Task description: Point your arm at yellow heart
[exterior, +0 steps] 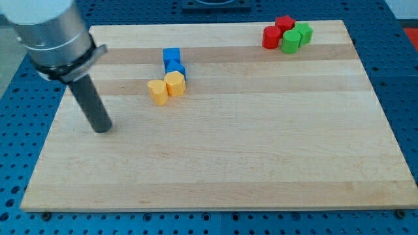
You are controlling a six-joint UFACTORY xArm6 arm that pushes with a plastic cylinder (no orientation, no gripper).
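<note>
Wooden tabletop [261, 163] carried everything. My tip [102, 128] had no jaws and held nothing, standing left of the yellow heart [157, 91], which touched a yellow block [175, 83] below two blue blocks [173, 63]. It looked light, rigid, easily nudged sideways.

The wooden surface [261, 156] carries two yellow blocks [166, 87] touching two blue blocks [174, 63], with red blocks [277, 30] and green blocks [296, 36] clustered top right.

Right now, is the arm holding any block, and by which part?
Nothing is held. My tip rests on the wooden board, apart from the two yellow blocks toward the view's right; it touches no block.
</note>
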